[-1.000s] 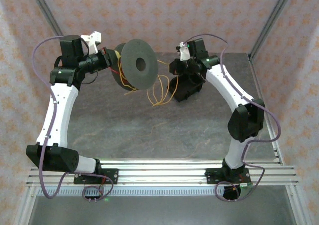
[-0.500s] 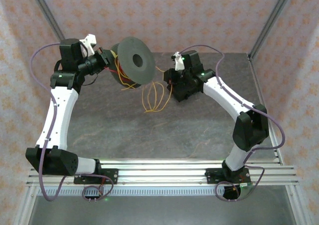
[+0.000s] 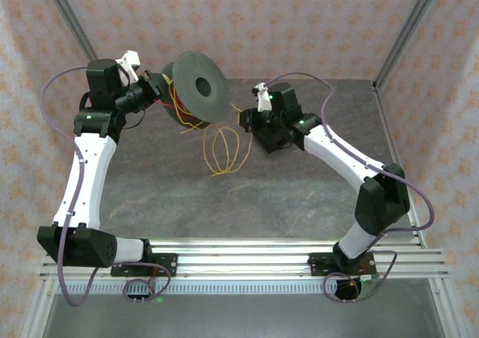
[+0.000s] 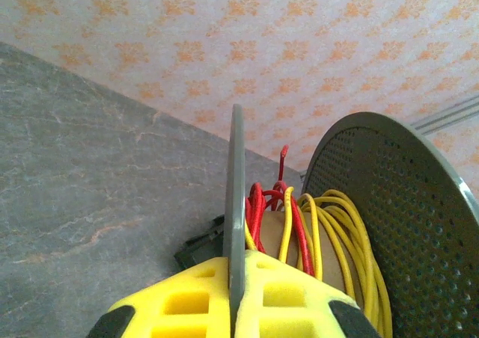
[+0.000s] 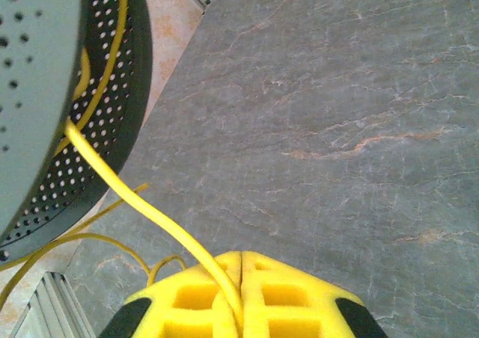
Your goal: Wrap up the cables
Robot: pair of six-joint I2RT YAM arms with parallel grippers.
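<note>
At the bottom of the overhead frame, a metal rail [image 3: 239, 252] carries both arm bases, and the grey worktop [image 3: 224, 211] stretches beyond it. Near the middle of that frame, loose loops of the yellow cables [image 3: 223, 173] hang down towards the worktop; I cannot tell whether they touch it.

Right of the loops, the right end effector [image 3: 251, 121] has its yellow pads pressed together, pinching a single yellow strand [image 5: 150, 212] that runs up to the spool [image 3: 198, 87].

At the upper left, the left end effector [image 3: 157, 91] is clamped on the thin edge of one grey flange [image 4: 236, 203], holding the spool above the worktop. Red and yellow turns [image 4: 329, 226] are wound on the hub between the flanges.

A patterned wall [image 3: 299, 16] fills the top.
</note>
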